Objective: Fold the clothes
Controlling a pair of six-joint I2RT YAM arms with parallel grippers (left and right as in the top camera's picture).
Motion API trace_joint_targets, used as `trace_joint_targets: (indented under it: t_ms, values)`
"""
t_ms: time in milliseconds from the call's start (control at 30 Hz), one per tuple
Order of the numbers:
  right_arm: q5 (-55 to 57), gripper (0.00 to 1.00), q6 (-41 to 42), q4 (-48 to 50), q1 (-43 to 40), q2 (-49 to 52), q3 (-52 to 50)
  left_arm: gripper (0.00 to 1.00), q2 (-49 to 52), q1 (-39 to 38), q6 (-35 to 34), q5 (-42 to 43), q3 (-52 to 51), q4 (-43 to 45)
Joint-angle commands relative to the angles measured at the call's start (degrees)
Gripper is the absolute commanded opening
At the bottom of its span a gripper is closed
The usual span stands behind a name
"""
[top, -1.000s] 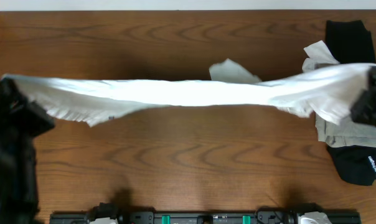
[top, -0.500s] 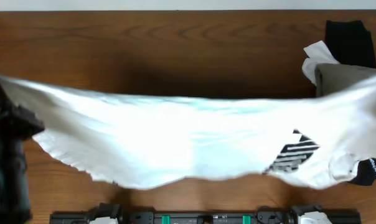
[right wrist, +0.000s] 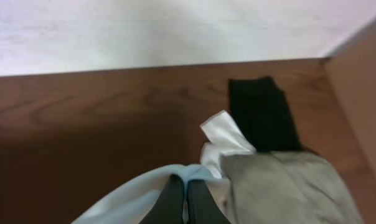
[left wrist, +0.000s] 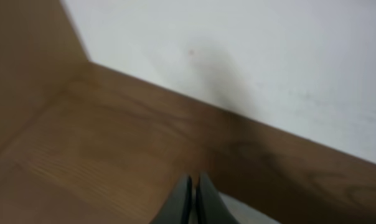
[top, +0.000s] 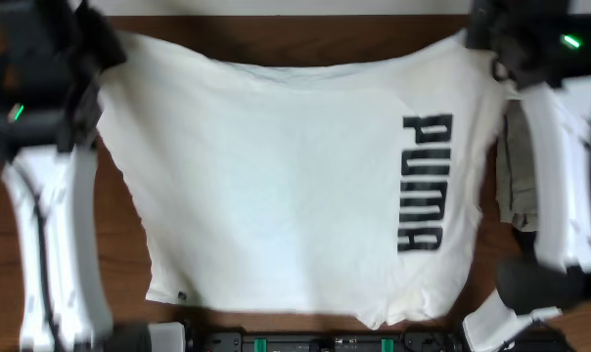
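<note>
White shirt spreads over the tabletop, long axis 9-to-3. Left claw is pinched tight on its 10 o'clock corner and right claw on the 2 o'clock corner. The body trails toward 6.

Worktop: in the overhead view mostly covered by the white T-shirt; only strips at the top and sides show.
Grey-beige garment: a narrow strip at the right, between the T-shirt and the right arm; cut off by the lower edge in the right wrist view.
Left gripper: whole view blurred; jaws pressed together, their bases cut off at the bottom edge; the cloth there is just a pale patch.
Right gripper: jaws cut off at the bottom edge, their pinch on the T-shirt partly out of frame.
Hem mark: lower left, too small to read.
</note>
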Motion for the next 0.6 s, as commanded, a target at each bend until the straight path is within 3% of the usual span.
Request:
trace_joint_targets:
  t_ms: [0, 267, 400, 567]
  values:
    - [0.5, 0.01, -0.6, 4.7, -0.4, -0.4, 0.7, 0.06, 3.4, 0.2, 1.2, 3.3, 0.4, 4.7]
    - [0.3, 0.01, -0.4, 7.3, -3.8, -1.9, 15.7, 0.06, 3.6, 0.2, 3.2, 3.5, 8.4, 11.3]
    - [-2.3, 0.01, -0.3, 2.5, -5.2, -3.0, 20.8, 0.06, 2.8, 0.2, 3.1, 7.0, 14.9, 8.2]
    - [-4.7, 0.01, 0.7, -2.6, -5.1, -3.3, 20.6, 0.06, 1.8, -0.2, 1.8, 8.9, 15.5, 2.0]
